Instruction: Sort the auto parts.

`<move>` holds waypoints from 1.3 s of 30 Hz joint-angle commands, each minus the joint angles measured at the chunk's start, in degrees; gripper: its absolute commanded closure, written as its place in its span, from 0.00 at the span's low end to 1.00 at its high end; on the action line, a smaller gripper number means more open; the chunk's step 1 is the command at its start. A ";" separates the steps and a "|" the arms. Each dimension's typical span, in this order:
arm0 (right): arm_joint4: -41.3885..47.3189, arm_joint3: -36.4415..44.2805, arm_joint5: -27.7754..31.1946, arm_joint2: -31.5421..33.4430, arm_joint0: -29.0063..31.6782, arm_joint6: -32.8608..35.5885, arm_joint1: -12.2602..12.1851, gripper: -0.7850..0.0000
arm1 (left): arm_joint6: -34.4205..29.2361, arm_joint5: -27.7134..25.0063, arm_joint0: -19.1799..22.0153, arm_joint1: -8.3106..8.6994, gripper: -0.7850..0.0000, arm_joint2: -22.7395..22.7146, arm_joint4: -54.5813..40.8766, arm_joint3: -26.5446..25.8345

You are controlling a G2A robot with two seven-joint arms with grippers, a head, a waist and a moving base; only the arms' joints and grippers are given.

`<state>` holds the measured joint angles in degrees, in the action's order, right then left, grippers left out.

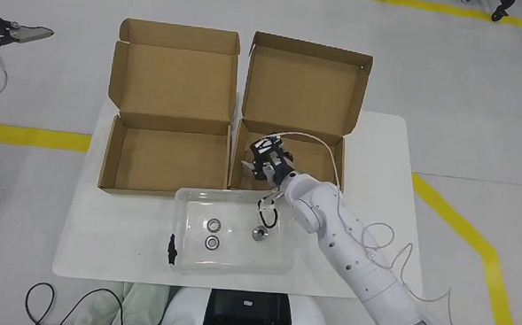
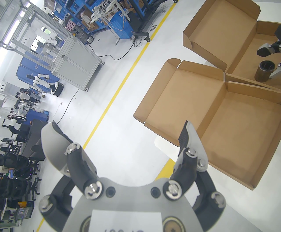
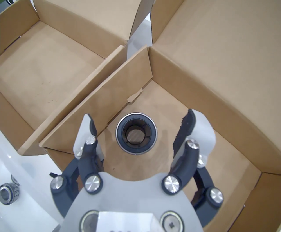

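While above the upright bearing sleeve (image 3: 136,150) in the right-hand cardboard box (image 3: 123,87), hovers with right gripper (image 3: 140,122) jaws spread; holds left gripper (image 2: 119,129) jaws likewise spread.

I'm working in an industrial robotics hall. Yellow floor tape (image 1: 32,136) marks lanes. Blue workbenches (image 2: 123,22) and an aluminium-framed enclosure (image 2: 72,55) stand upper left in my left wrist view.

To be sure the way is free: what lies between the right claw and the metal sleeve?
Nothing: in the right wrist view the open right claw hangs above the upright metal sleeve, with bare box floor around it.
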<state>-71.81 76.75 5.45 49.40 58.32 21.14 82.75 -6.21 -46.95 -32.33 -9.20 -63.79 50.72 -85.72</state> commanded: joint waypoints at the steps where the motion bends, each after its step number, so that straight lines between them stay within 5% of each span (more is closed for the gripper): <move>1: -1.20 2.92 0.71 0.74 1.23 0.20 -0.41 0.00 | 0.00 0.00 0.00 0.00 0.00 0.00 0.00 0.00; 18: -5.68 26.81 19.60 3.58 13.66 4.79 -3.99 0.00 | 0.00 0.00 0.00 0.00 0.00 0.00 0.00 0.00; 26: -5.53 30.92 30.40 4.05 16.17 12.49 -5.55 0.05 | 0.00 0.00 0.00 0.00 0.00 0.00 0.00 0.00; 32: -5.22 32.93 33.30 5.07 18.24 16.30 -6.55 0.08 | 0.00 0.00 0.00 0.00 0.00 0.00 0.00 0.00; 39: -4.18 32.66 34.23 2.41 17.65 28.84 -6.93 0.11 | 0.00 0.00 0.00 0.00 0.00 0.00 0.00 0.00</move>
<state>-76.47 109.65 40.07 52.34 76.35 47.71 75.77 -6.21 -46.95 -32.33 -9.20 -63.79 50.72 -85.72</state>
